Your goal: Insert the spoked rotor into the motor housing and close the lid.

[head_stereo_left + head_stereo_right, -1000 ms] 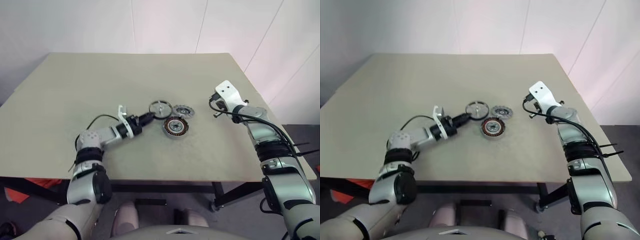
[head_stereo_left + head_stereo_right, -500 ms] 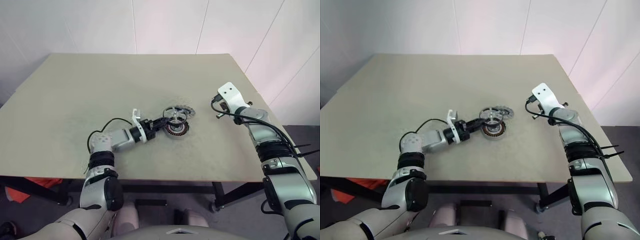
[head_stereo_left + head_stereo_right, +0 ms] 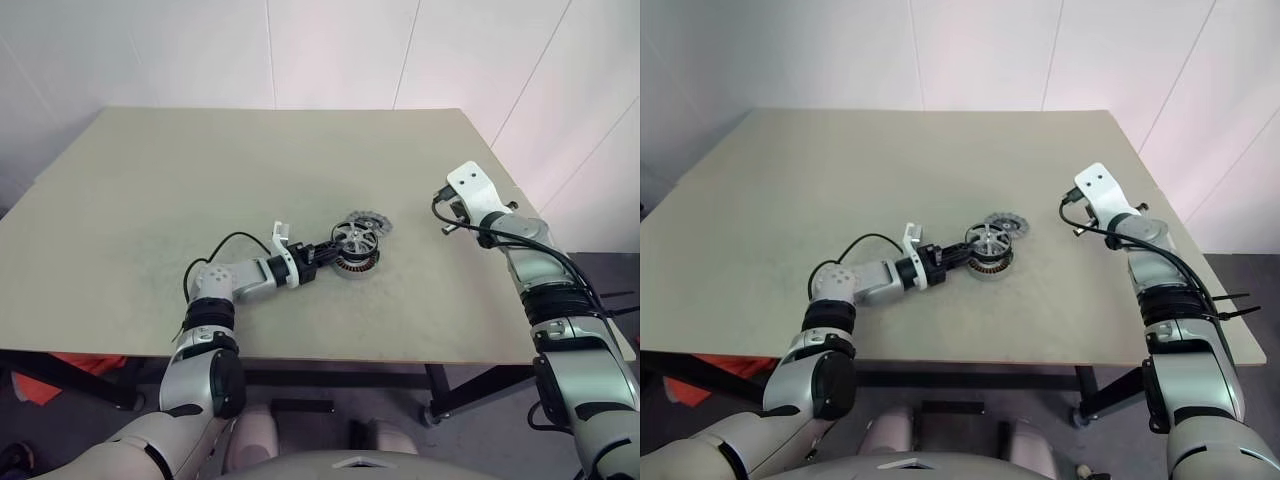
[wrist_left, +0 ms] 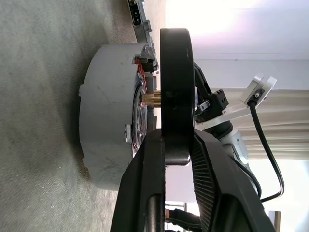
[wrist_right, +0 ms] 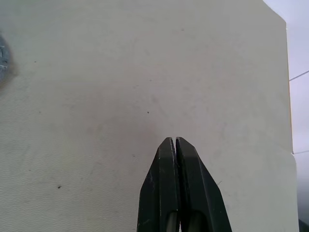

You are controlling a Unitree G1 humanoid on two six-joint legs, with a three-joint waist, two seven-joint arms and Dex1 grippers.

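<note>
Left pincer [image 4: 176,145] pinching dark-rimmed spoked rotor [image 3: 356,238], carried from frame centre-left over copper-wound motor housing [image 3: 352,262], right pincer [image 5: 175,145] pressed together, matte worktop [image 3: 150,200].

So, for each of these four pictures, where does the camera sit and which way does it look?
Left eye view: on the head, looking forward and down at the table; both arms show.
Right eye view: the head's other eye, same scene; left gripper holds the spoked rotor over the motor housing.
Left wrist view: on the left wrist, along its fingers, clamped on the rotor's rim.
Right wrist view: on the right wrist, facing bare tabletop; right gripper shut.
Shared: rotor and housing appear in both eye views and the left wrist view.
</note>
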